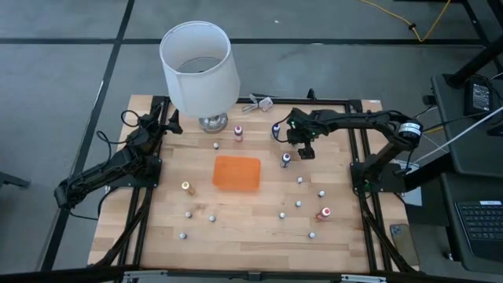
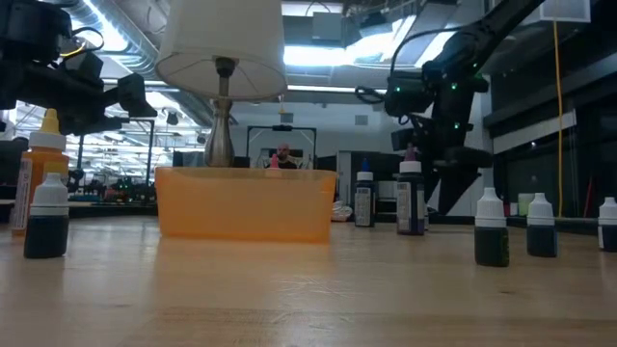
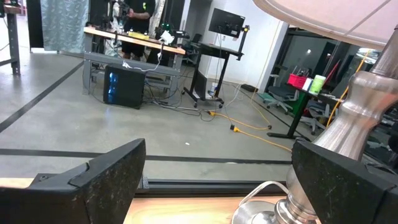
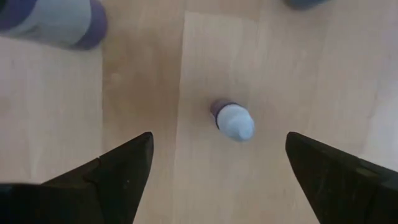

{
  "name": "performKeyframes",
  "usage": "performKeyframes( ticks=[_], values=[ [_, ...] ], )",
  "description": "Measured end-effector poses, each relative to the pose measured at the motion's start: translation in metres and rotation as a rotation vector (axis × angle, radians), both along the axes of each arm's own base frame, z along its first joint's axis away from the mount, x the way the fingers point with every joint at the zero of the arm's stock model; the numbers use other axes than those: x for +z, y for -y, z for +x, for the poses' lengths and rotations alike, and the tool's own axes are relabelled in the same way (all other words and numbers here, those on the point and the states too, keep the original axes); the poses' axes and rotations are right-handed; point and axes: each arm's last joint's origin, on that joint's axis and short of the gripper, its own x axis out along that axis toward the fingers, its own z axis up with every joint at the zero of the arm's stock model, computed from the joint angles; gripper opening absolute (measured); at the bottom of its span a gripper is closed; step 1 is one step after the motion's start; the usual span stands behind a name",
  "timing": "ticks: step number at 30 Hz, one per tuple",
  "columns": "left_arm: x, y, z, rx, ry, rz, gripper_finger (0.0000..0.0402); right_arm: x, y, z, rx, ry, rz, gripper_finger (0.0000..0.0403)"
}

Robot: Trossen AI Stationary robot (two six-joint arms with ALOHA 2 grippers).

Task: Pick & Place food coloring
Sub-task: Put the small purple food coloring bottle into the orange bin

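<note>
While no label reads, right gripper point(image 4: 217, 171) fingers wide above purple food coloring bottle point(image 4: 233, 121).

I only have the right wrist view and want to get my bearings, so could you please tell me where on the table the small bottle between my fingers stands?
Observer: From above, that bottle stands to the right of the orange tray, past the two larger bottles.
Operator: Thank you. Is the right gripper already down around it?
Observer: No. The low view shows it hanging open above the bottle, not around it.
Operator: And where is the other arm?
Observer: The left gripper waits open on the table's left side, next to the lamp.
</note>
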Motion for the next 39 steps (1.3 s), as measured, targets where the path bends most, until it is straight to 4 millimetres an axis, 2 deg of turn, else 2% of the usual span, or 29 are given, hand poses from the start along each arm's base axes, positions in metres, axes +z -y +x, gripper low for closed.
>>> performKeyframes(
  ticks=[7,28,39],
  values=[
    [0.0,0.0,0.0,0.0,0.0,0.0,0.0391,-0.0068,0.0044,0.0021,0.013,-0.002,0.005,0.0353],
    [0.0,0.0,0.0,0.0,0.0,0.0,0.0391,-0.006,0.004,0.0021,-0.013,0.011,0.027,0.018],
    [0.0,0.0,0.0,0.0,0.0,0.0,0.0391,-0.0059,0.0033,0.0025,-0.014,0.024,0.052,0.015]
  ],
)
